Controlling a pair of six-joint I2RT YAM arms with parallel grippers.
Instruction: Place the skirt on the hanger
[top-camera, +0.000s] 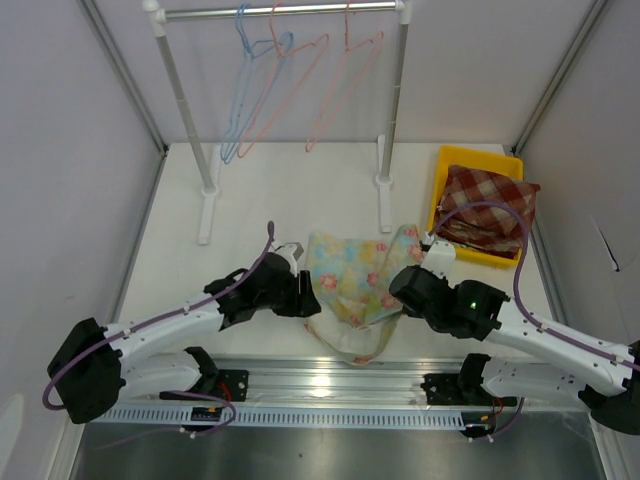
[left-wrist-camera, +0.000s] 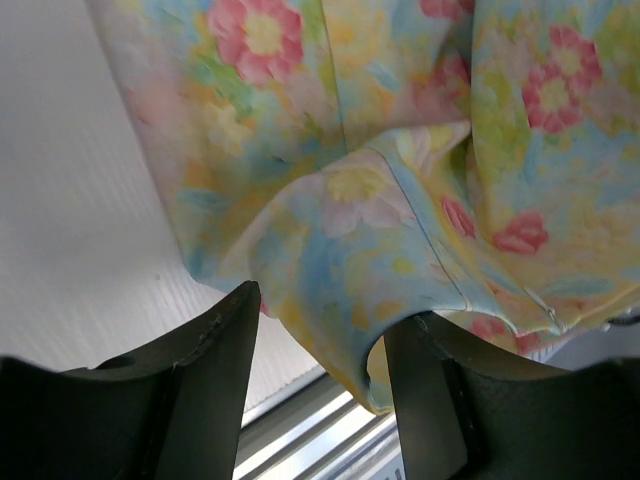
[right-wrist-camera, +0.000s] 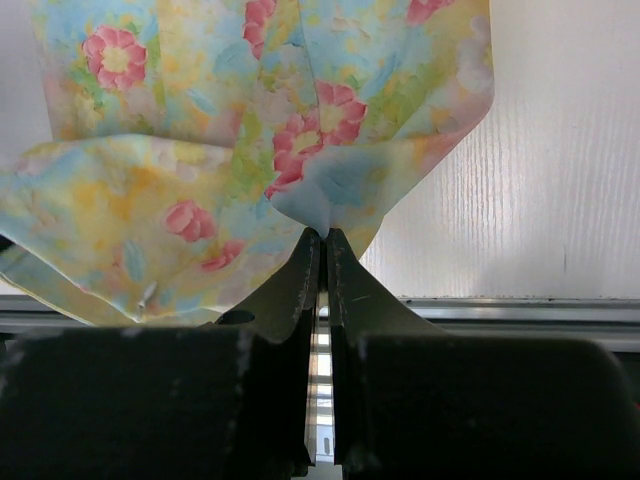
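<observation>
White table (top-camera: 250, 210) inside pale walls, seen from above. At the far side a clothes rail (top-camera: 290, 10) carries blue and pink wire hangers (top-camera: 290, 90). A floral skirt (top-camera: 355, 285) lies crumpled at the near middle, between the two arms. The right gripper (right-wrist-camera: 322, 240) is clenched on a fold of its right edge. The left gripper (left-wrist-camera: 320, 330) is about half open, with the skirt's left edge drooping between its fingers. Far right, a yellow bin (top-camera: 480, 160) holds a red checked cloth (top-camera: 490, 205).
</observation>
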